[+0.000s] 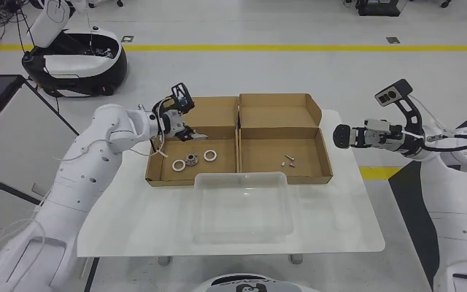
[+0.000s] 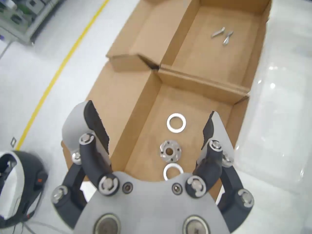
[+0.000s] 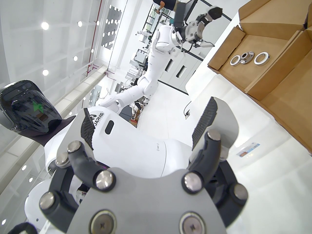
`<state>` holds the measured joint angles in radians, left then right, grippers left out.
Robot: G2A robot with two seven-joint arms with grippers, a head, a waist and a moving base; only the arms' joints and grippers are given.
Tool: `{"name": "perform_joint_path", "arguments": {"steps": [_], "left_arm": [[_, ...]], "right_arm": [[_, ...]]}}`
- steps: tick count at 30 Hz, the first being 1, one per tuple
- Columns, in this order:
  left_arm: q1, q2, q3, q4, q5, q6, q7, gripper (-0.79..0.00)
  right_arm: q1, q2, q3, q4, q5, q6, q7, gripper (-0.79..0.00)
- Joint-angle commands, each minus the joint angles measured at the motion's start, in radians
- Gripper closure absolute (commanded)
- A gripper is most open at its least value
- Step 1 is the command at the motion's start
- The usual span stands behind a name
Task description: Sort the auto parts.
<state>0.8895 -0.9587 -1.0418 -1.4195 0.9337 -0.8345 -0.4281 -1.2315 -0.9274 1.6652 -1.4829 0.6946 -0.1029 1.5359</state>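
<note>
Left gripper (image 2: 151, 108) spread, empty, over box (image 2: 132, 115) with 2 rings (image 2: 168, 122) — right gripper (image 3: 150, 107) spread too.

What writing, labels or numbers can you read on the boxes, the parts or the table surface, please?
Cardboard boxes: no print visible.
Rings, flanged hub, bolts: no markings legible.
Small label on the pale surface beside the cardboard boxes: printed, but too small to read.
So none of these carries text that can be quoted.
</note>
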Motion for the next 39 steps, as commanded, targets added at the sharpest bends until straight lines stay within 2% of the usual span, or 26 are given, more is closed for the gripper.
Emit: {"name": "perform_joint_path", "arguments": {"steps": [1, 4, 9, 13, 17, 20, 39], "left_arm": [[0.058, 0.014, -0.049, -0.088, -0.009, -0.042, 0.049, -0.785], [0.149, 0.028, -0.121, -0.186, -0.112, -0.08, 0.17, -0.785], [0.283, 0.05, -0.232, -0.333, -0.162, -0.13, 0.253, -0.785], [0.379, 0.063, -0.31, -0.432, -0.208, -0.161, 0.281, -0.785], [0.449, 0.078, -0.384, -0.524, -0.249, -0.178, 0.251, -0.785], [0.498, 0.093, -0.399, -0.594, -0.337, -0.178, 0.206, -0.785], [0.504, 0.095, -0.398, -0.599, -0.349, -0.178, 0.195, -0.785]], "right_arm": [[0.0, 0.0, 0.0, 0.0, 0.0, 0.0, 0.0, -0.785], [0.0, 0.0, 0.0, 0.0, 0.0, 0.0, 0.0, -0.785], [0.0, 0.0, 0.0, 0.0, 0.0, 0.0, 0.0, -0.785], [0.0, 0.0, 0.0, 0.0, 0.0, 0.0, 0.0, -0.785], [0.0, 0.0, 0.0, 0.0, 0.0, 0.0, 0.0, -0.785], [0.0, 0.0, 0.0, 0.0, 0.0, 0.0, 0.0, -0.785], [0.0, 0.0, 0.0, 0.0, 0.0, 0.0, 0.0, -0.785]]}}
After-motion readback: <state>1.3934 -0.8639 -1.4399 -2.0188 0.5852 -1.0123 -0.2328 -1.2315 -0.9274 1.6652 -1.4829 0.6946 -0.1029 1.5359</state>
